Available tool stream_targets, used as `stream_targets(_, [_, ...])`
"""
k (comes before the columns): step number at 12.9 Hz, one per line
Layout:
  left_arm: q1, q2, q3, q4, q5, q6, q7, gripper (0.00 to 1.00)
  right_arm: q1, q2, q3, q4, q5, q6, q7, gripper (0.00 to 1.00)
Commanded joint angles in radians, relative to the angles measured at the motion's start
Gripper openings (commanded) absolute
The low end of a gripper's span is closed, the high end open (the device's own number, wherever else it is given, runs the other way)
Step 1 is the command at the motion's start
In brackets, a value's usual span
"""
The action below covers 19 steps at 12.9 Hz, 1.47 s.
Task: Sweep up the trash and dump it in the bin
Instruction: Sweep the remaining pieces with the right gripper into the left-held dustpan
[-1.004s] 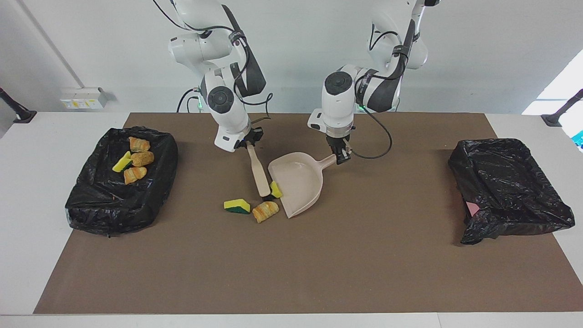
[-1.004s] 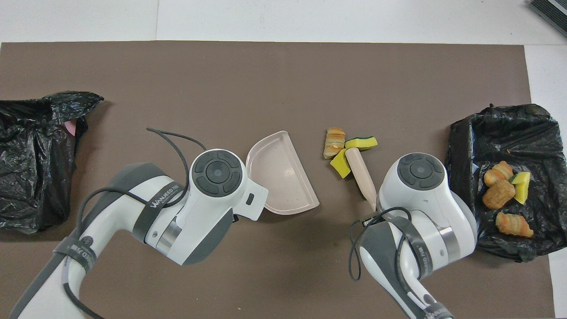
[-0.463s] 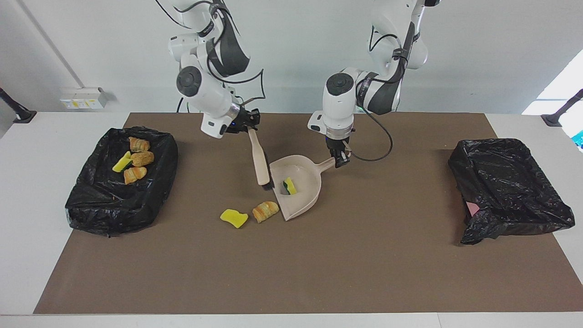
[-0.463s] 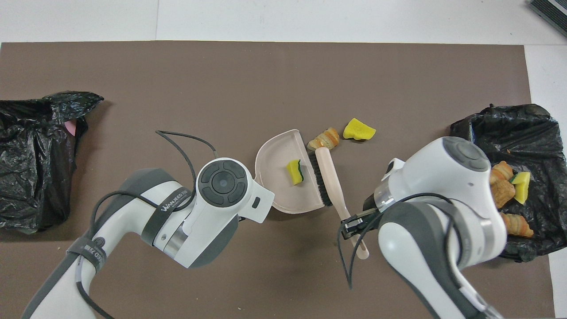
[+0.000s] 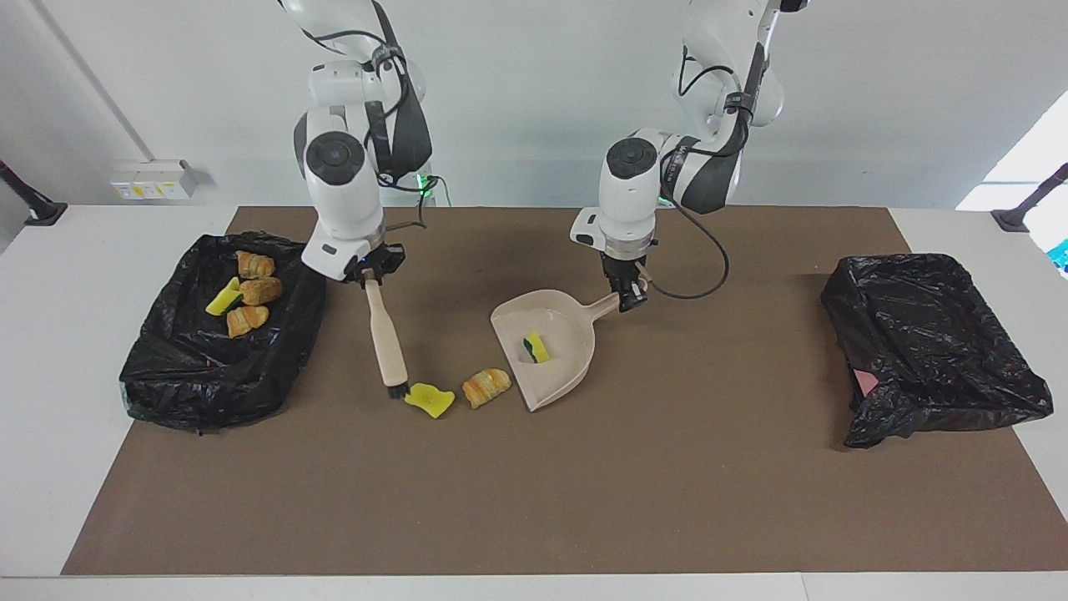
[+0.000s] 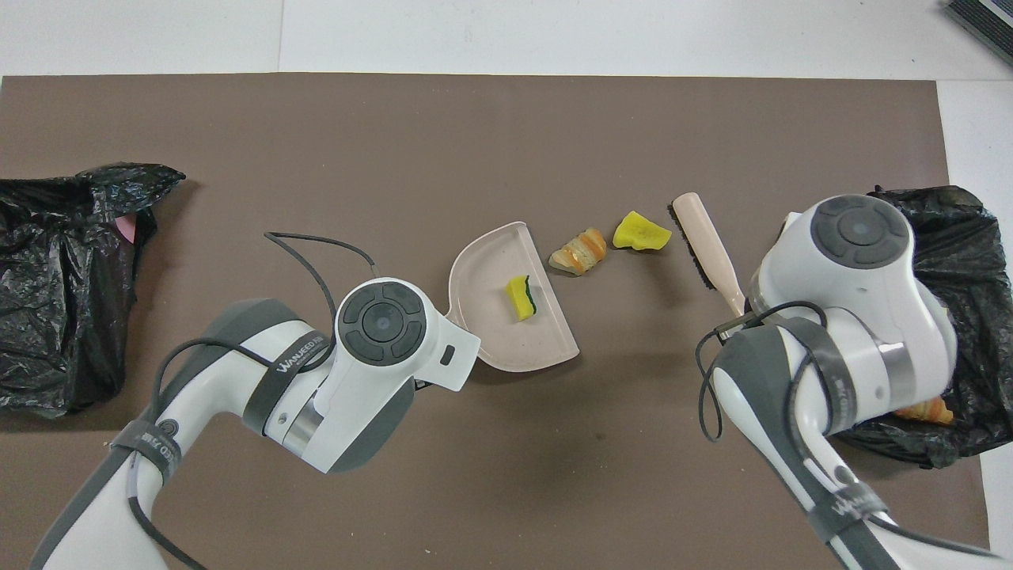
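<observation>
1. Since a moment ago, the brush point(image 5: 386, 344) swings away from the dustpan point(image 5: 557, 351) toward the right arm's end; its bristles are now clear of the yellow sponge point(image 5: 430, 399).
2. Right gripper point(image 5: 372, 275): jaws clamped on the brush handle.
3. Left gripper point(image 5: 627, 294): jaws shut on the dustpan handle.
4. One sponge piece point(image 5: 534, 347) sits in the pan, a bread lump point(image 5: 486, 386) just beside its lip.
5. Four scraps lie in the bin point(image 5: 275, 367).

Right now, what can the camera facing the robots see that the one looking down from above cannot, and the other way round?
Only the facing view shows the right gripper clamping the brush, the left gripper clamping the dustpan, and four scraps inside the bin.

Only the overhead view shows the brush's bristle edge along its length.

Both show the sponge piece in the dustpan, the yellow scrap and the bread lump.
</observation>
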Motion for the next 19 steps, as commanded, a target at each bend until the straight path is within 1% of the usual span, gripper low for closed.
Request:
stream_targets(1, [-0.008,-0.016,0.002,-0.022,0.015,-0.003,-0.009,0.00,0.011,0.109,0.007,0.053,-0.047,0.052,-0.008,0.00])
stream_targets(2, [-0.009,-0.016,0.002,-0.022,0.016,-0.005,-0.009,0.00,0.021,0.126,0.010,0.042,-0.036,0.053,0.011,0.00])
stream_targets(3, [-0.009,-0.018,0.002,-0.022,0.016,-0.003,-0.005,0.00,0.058,0.128,0.018,0.033,0.012,0.047,0.025,0.00])
stream_targets(5, [-0.011,-0.019,0.000,-0.027,0.016,-0.002,0.004,0.00,0.145,0.117,0.018,0.033,0.182,0.024,0.030,0.00])
stream_targets(6, [-0.015,-0.029,0.000,-0.049,0.016,0.012,0.018,0.00,0.179,0.104,0.022,0.016,0.241,0.016,0.031,0.00])
stream_targets(7, [-0.021,-0.030,-0.001,-0.051,0.016,0.014,0.039,0.00,0.220,0.088,0.024,0.004,0.307,0.003,0.038,0.00])
stream_targets(8, [-0.021,-0.032,-0.003,-0.062,0.016,0.018,0.087,0.00,0.241,0.077,0.024,0.004,0.357,-0.037,0.051,0.00])
stream_targets(9, [-0.021,-0.033,-0.003,-0.066,0.016,0.036,0.107,0.00,0.239,0.065,0.024,0.002,0.391,-0.083,0.058,0.00])
stream_targets(11, [-0.020,-0.035,-0.003,-0.080,0.016,0.081,0.118,0.00,0.232,0.010,0.024,0.002,0.515,-0.140,0.058,0.00])
stream_targets(12, [-0.011,-0.035,-0.003,-0.082,0.015,0.108,0.118,0.00,0.226,-0.024,0.022,0.004,0.554,-0.173,0.061,0.00])
stream_targets(14, [0.024,-0.030,-0.005,-0.111,-0.019,0.214,0.139,0.00,0.207,-0.102,0.018,0.011,0.560,-0.235,0.103,0.00])
stream_targets(15, [0.031,-0.027,-0.005,-0.119,-0.049,0.249,0.162,0.00,0.201,-0.125,0.016,0.025,0.550,-0.282,0.119,0.00])
stream_targets(16, [0.034,-0.024,-0.005,-0.119,-0.097,0.274,0.194,0.00,0.201,-0.130,0.015,0.028,0.532,-0.304,0.125,0.00])
stream_targets(19, [0.068,-0.007,-0.003,-0.105,-0.218,0.296,0.297,0.00,0.239,-0.143,0.024,0.027,0.388,-0.310,0.214,0.00])
